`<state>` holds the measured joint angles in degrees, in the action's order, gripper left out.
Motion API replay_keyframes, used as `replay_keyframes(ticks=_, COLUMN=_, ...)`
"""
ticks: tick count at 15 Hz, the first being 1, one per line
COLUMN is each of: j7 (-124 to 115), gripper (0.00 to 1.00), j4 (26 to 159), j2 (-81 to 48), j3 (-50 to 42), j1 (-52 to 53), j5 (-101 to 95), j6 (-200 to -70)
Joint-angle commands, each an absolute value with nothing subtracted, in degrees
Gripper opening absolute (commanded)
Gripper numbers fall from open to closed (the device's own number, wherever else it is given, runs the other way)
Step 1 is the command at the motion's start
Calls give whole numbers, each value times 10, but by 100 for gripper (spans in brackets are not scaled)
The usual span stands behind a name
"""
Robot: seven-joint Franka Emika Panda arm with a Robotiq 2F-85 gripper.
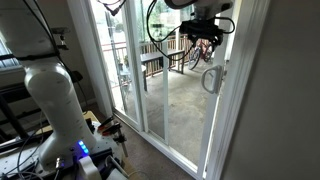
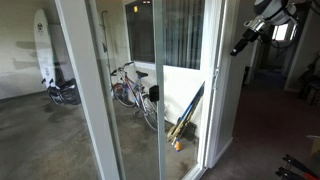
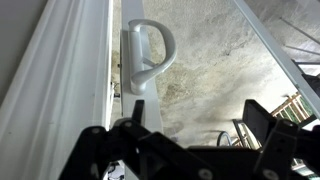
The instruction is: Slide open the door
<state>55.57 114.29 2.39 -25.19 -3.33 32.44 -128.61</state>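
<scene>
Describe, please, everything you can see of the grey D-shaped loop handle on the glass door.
The grey D-shaped loop handle looks like smooth plastic or painted metal: a flat upright bar with a rounded bow curving out over the glass. It stands upright on the narrow white frame of the clear glass door. Nothing holds it; the open gripper hovers nearby, apart from it.

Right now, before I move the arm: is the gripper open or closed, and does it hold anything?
The gripper: open, jaws wide apart, holding nothing. The door handle is ahead of it, not gripped.
</scene>
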Motion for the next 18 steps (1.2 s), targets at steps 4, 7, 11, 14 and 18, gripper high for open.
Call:
replay_keyframes(ticks=4, j7=563, gripper=100, j4=1027, j2=-108, j3=-179, j1=-117, j5=325, j6=-1276)
replay_keyframes(ticks=7, j7=565, gripper=100, j4=1000, j2=-145, j3=-151, j1=-148, j5=316, j6=-1279)
replay_keyframes(ticks=11, j7=574, gripper=100, j4=989, j2=-165, j3=-117, j1=-176, j5=306, j6=-1276)
replay_keyframes(ticks=14, j7=576, gripper=100, j4=1000, j2=-164, j3=-99, j1=-181, j5=293, j6=-1286)
replay_keyframes(ticks=18, j7=556, gripper=100, j4=994, j2=-168, j3=-92, j1=-186, j5=296, j6=-1281)
